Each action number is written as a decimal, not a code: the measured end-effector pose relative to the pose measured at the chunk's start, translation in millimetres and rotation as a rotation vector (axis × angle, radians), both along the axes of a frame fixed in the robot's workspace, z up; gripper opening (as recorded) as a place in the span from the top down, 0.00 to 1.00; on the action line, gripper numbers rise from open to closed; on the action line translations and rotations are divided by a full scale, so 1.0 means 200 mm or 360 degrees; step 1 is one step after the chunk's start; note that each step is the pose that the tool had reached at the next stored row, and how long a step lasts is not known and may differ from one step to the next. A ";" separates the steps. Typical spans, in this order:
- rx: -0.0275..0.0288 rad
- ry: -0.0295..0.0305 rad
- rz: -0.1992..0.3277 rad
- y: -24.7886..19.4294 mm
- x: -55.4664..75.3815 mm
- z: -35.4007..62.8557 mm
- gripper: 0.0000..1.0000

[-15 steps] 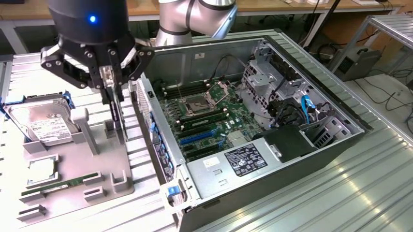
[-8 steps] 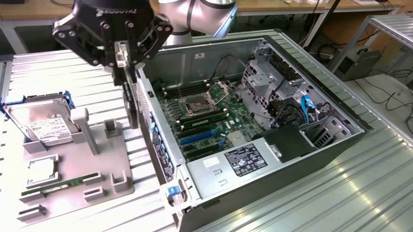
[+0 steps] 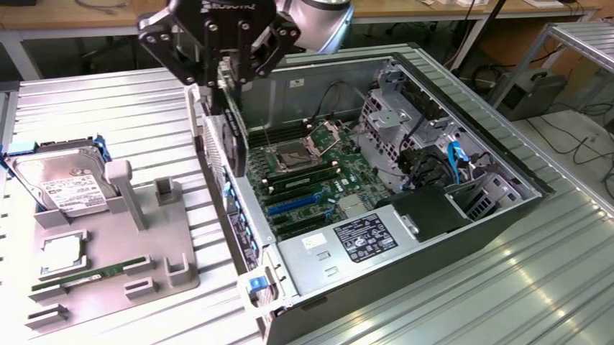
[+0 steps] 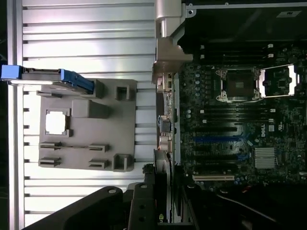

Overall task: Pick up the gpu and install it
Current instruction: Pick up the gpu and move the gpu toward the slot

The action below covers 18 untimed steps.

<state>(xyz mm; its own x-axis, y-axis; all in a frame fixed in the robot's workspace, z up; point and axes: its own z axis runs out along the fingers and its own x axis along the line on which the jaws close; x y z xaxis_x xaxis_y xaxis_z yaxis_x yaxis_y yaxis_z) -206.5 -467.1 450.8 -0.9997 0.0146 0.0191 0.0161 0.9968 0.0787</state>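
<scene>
Gpu [image 3: 233, 126] pinched edge-on between fingers [image 3: 261, 65], over case [image 3: 317, 75] rim — likely hazards: card snagging rim, misaligned entry at slot [image 3: 292, 205].

- The gpu [image 3: 231, 122] hangs edge-on, so its faces cannot be made out; its upper end is hidden inside the gripper [image 3: 228, 73].
- The arm [image 3: 321, 21] is cut off by the exterior view's top edge.
- The label print on the hard drive [image 3: 60, 183] is too small to read.
- The near corner of the computer case [image 3: 479, 237] runs past the bottom edge.

gpu [image 3: 231, 118]: thin dark card (seen edge-on)
pose: upright, held aloft
place: over computer case [image 3: 504, 169] wall, exterior view's left
</scene>
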 end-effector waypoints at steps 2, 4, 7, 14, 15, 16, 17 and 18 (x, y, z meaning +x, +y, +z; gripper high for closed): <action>0.00002 0.00004 0.0001 0.000 0.05 0.000 0.74; 0.00003 0.00012 0.0001 0.000 0.09 -0.005 0.74; -0.00017 0.00035 0.0001 0.003 0.18 -0.027 0.74; -0.00148 0.00066 0.0002 0.011 0.36 -0.092 0.74; -0.00171 0.00068 0.0002 0.013 0.38 -0.102 0.74; -0.00197 0.00070 0.0002 0.014 0.41 -0.112 0.74; -0.00221 0.00070 0.0002 0.016 0.43 -0.120 0.74; -0.00255 0.00073 0.0002 0.017 0.46 -0.130 0.74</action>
<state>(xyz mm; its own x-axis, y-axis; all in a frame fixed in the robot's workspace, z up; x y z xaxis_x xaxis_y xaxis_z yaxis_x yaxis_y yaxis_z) -114.8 -463.6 424.8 -0.9996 0.0134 0.0235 0.0149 0.9979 0.0626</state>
